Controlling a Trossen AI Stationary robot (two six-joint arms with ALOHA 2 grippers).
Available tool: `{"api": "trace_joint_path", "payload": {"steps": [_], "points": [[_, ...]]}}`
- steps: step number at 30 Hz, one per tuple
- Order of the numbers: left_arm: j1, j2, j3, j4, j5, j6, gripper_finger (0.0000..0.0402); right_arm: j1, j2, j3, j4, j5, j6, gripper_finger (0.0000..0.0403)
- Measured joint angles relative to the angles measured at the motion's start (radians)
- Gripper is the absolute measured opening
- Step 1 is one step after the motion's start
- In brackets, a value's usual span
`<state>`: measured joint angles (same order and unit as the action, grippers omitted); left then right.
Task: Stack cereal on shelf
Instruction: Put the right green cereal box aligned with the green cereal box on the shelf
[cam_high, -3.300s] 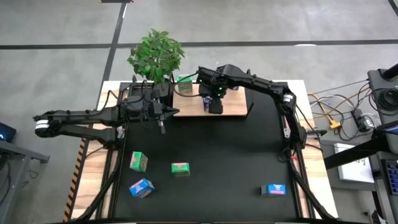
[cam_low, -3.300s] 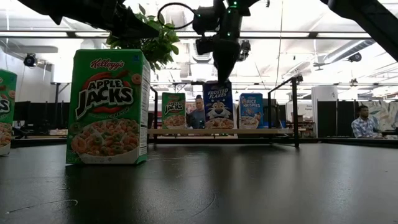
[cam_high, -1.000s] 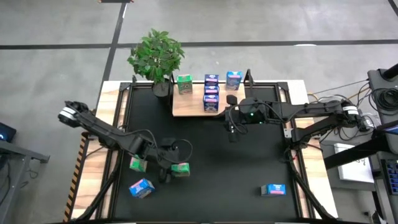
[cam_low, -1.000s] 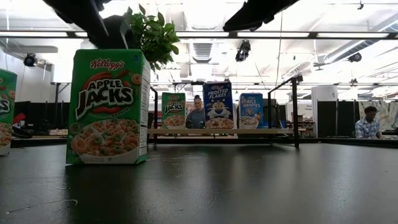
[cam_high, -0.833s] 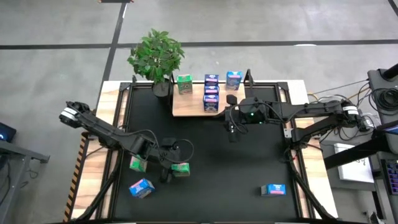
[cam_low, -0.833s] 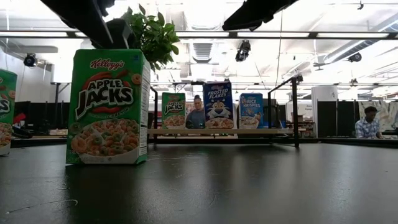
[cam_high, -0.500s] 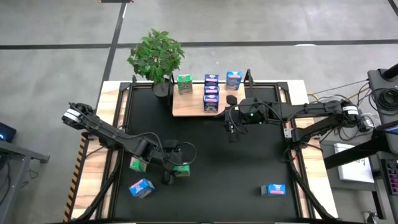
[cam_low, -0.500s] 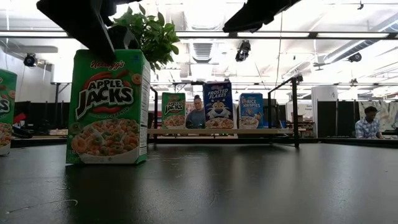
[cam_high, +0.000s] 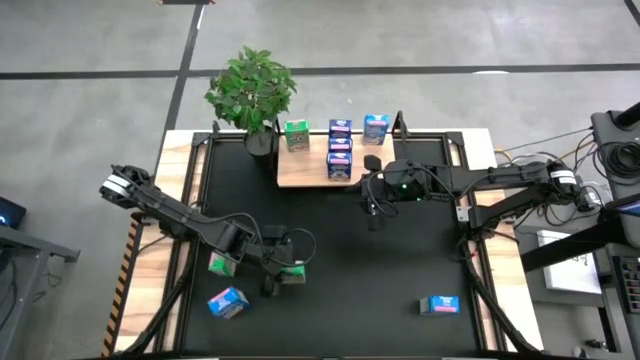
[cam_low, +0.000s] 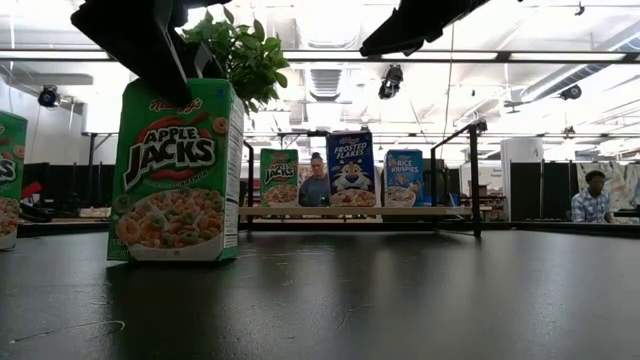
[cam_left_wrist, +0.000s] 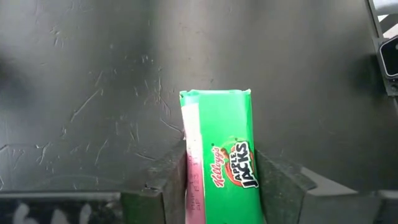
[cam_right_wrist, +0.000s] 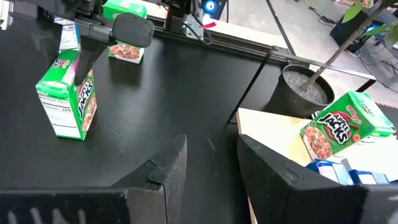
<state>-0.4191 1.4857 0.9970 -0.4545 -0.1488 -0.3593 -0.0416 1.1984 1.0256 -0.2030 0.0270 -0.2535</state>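
A green cereal carton (cam_high: 291, 270) stands upright on the black mat (cam_high: 400, 260), left of its middle; it fills the left of the low view (cam_low: 175, 170). My left gripper (cam_high: 283, 262) is over the carton's top and shut on it. My right gripper (cam_high: 372, 208) hangs open and empty above the mat, just off the near right corner of the shelf (cam_high: 300, 175). The shelf is a pale wood board at the far edge. It carries one green carton (cam_high: 297, 134) and several blue ones (cam_high: 339, 150). My left gripper pinches the green carton near its top edge (cam_left_wrist: 217, 124), one finger (cam_left_wrist: 171, 180) on each broad face. The fingers slant down from above and lie across the narrow top. The carton stays upright with its bottom (cam_low: 170, 258) on the mat.
Another green carton (cam_high: 222, 263) and a blue one (cam_high: 228, 302) lie near the mat's left edge, close to my left arm. One more blue carton (cam_high: 440, 304) lies near the front right. A potted plant (cam_high: 252, 90) stands at the shelf's far left corner.
My left gripper has sunk a little onto the top of the green carton and taken hold of it. The carton has shifted slightly on the mat and still stands.
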Motion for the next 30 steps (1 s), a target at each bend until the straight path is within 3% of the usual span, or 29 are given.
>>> {"api": "trace_joint_path", "payload": {"steps": [6, 14, 22, 30], "points": [[0.001, -0.003, 0.002, -0.003, 0.001, 0.036, 0.0134, 0.001, 0.000, 0.000, -0.001, 0.000, 0.000, 0.0135], [0.060, -0.041, 0.072, -0.127, 0.003, 0.225, 0.0130, 0.001, 0.000, 0.000, -0.005, 0.000, 0.000, 0.0140], [0.250, -0.039, 0.203, -0.255, 0.001, 0.469, 0.0130, 0.001, 0.000, 0.000, -0.009, 0.000, 0.000, 0.0139], [0.499, -0.037, 0.287, -0.258, 0.000, 0.697, 0.0130, 0.001, 0.000, 0.000, -0.010, 0.000, 0.000, 0.0144]]}}
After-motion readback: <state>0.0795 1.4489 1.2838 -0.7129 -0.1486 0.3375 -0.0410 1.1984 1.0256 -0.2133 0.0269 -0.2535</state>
